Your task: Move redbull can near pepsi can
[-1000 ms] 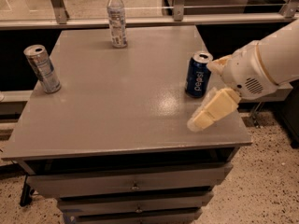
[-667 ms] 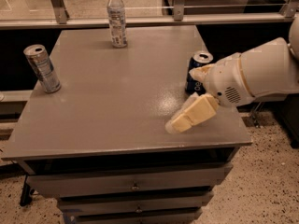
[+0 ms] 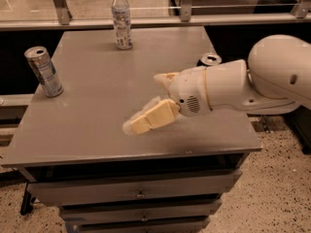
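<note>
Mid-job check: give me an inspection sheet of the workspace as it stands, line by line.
Surface: grey table top, flat.
Job's things: redbull can upright near the left edge; pepsi can at the right edge, mostly hidden behind the arm, only its silver top showing. The two stand far apart.
Clutter: clear plastic bottle upright at the back edge.
Grippers: gripper over the middle front of the table, jaws open, holding nothing.
Cables: nothing seen.
Surroundings: drawers under the table; speckled floor.
</note>
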`<state>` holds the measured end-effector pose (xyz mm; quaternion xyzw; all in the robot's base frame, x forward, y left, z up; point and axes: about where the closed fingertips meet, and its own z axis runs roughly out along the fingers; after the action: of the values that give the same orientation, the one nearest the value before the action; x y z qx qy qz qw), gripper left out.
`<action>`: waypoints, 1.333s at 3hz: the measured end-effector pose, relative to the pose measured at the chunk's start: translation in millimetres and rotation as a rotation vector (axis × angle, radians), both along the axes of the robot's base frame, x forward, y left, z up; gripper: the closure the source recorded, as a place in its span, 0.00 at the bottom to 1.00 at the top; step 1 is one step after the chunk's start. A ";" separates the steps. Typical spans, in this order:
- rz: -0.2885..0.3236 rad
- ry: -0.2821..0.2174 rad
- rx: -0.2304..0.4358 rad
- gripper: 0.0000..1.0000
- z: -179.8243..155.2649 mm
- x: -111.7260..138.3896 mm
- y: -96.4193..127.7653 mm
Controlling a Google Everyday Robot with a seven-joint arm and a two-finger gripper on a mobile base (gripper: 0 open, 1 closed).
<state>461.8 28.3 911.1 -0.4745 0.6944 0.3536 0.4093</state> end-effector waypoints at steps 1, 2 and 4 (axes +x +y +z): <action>0.039 -0.033 0.104 0.00 22.1 10.6 48.2; 0.039 -0.033 0.104 0.00 22.1 10.5 48.2; 0.084 -0.097 0.199 0.00 -4.8 38.4 109.7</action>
<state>500.2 137.9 906.4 -0.4769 0.6146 0.4144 0.4723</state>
